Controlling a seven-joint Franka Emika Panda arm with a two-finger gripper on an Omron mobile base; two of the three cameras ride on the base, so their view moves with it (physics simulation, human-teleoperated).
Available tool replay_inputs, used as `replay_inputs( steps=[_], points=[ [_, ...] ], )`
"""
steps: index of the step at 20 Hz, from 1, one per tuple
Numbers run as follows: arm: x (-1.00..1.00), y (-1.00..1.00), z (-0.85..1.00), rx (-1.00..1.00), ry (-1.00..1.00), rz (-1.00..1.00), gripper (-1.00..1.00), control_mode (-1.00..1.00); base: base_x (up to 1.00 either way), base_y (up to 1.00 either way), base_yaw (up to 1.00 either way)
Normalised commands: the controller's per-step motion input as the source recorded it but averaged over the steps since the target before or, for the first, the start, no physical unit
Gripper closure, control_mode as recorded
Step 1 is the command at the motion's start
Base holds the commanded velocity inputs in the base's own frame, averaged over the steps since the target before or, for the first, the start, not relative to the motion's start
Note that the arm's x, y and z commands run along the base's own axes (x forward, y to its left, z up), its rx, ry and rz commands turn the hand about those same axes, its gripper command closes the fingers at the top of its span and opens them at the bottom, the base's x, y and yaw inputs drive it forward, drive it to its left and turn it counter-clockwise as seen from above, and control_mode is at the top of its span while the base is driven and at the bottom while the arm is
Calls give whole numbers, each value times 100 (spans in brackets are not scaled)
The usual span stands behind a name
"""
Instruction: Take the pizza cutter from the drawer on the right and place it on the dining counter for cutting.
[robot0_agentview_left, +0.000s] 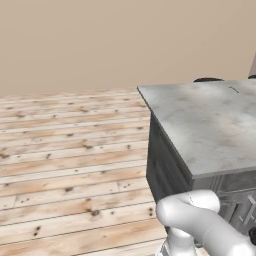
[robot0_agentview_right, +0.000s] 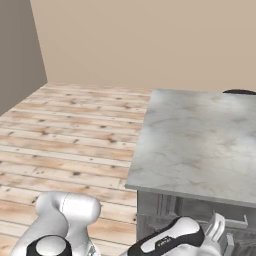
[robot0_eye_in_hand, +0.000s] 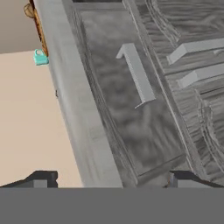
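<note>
the gripper (robot0_eye_in_hand: 109, 179) stands with its jaws wide apart and nothing between them, facing the dark grey panelled front of the drawer (robot0_eye_in_hand: 131, 100). the drawer looks shut; its pale bar handle (robot0_eye_in_hand: 136, 72) sits ahead of the fingertips and clear of them. the pizza cutter would be inside, hidden, so where it lies cannot be told.

beside the gripper, two more bar handles (robot0_eye_in_hand: 197, 59) belong to neighbouring fronts. the main risk, as i judge it, is closing on the wrong handle, or coming in skewed so one finger rides the panel's raised frame and slips off the bar.

just off the gripper's other side runs the thin edge of the dining counter (robot0_agentview_left: 210, 125). that overhang is the tight spot: a lift straight off the drawer front could strike its underside. the slab's marbled top shows plenty of bare surface for setting the cutter down, and the wooden floor (robot0_agentview_left: 65, 165) behind the arm gives open room to pull the drawer outward.
</note>
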Motion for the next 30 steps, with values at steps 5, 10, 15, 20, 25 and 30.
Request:
replay_inputs(
  steps=[5, 10, 15, 20, 25, 30],
  points=[
    [33, -18, -38, -1, -5, 0, -100, -100, 0, 0, 0],
    [30, -15, -31, -4, -1, 0, -100, -100, 0, 0, 0],
    [22, -30, -29, -4, 0, 0, -100, -100, 0, 0, 0],
    [26, -36, -24, -2, 0, 0, -100, -100, 0, 0, 0],
    [36, -26, -32, -2, 0, 0, -100, -100, 0, 0, 0],
    [27, -24, -48, -1, 0, 0, -100, -100, 0, 0, 0]
  ],
)
